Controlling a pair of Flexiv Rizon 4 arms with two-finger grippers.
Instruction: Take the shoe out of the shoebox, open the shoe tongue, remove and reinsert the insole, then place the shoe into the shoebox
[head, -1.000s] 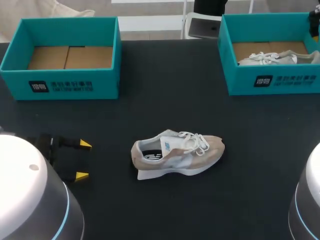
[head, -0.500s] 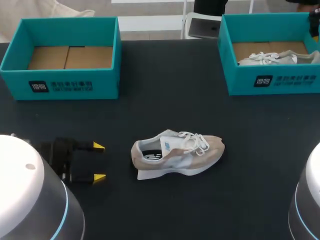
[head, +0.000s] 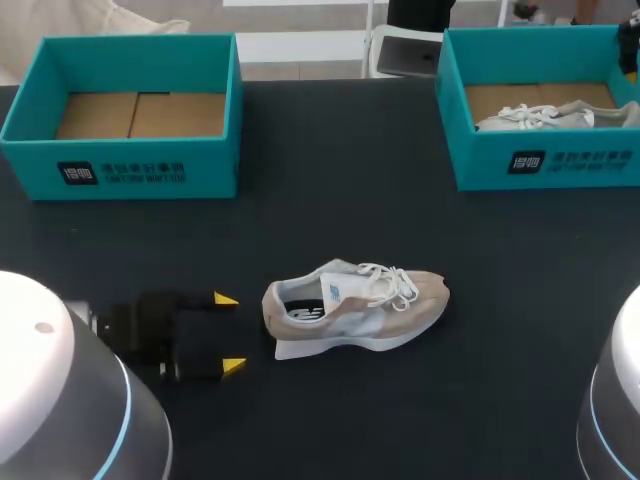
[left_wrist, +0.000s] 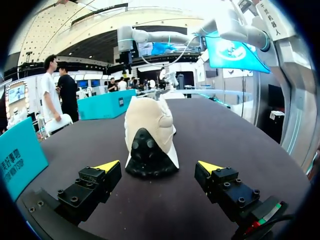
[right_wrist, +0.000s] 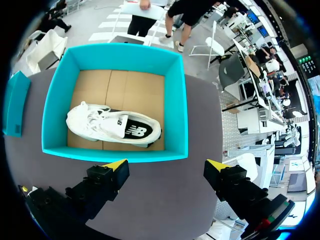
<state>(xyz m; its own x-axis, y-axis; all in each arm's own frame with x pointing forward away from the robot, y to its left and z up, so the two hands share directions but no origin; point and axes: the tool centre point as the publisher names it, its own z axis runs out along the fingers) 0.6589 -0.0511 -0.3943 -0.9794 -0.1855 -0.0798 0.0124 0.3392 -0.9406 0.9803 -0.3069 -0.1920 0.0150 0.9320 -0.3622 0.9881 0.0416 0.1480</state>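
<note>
A beige and white shoe (head: 355, 310) lies on its sole in the middle of the black table, toe to the right, its white laces loose. My left gripper (head: 229, 333) is open just left of the heel, apart from it. In the left wrist view the shoe (left_wrist: 150, 120) stands heel-first straight ahead of the open left gripper (left_wrist: 159, 166). My right gripper (right_wrist: 167, 164) hangs open high above the right teal shoebox (right_wrist: 115, 154), nothing between its fingers. That shoebox (head: 545, 160) holds a second, white shoe (head: 545, 117), the same white shoe (right_wrist: 112, 127) that the right wrist view shows.
An open teal shoebox (head: 130, 170) with a bare cardboard floor stands at the back left; its wall (left_wrist: 17, 155) shows beside my left gripper. Black table surface lies around the shoe on all sides.
My left gripper has slid to the right across the table, closing in on the shoe's heel. The shoe, both boxes and the right arm have stayed put.
</note>
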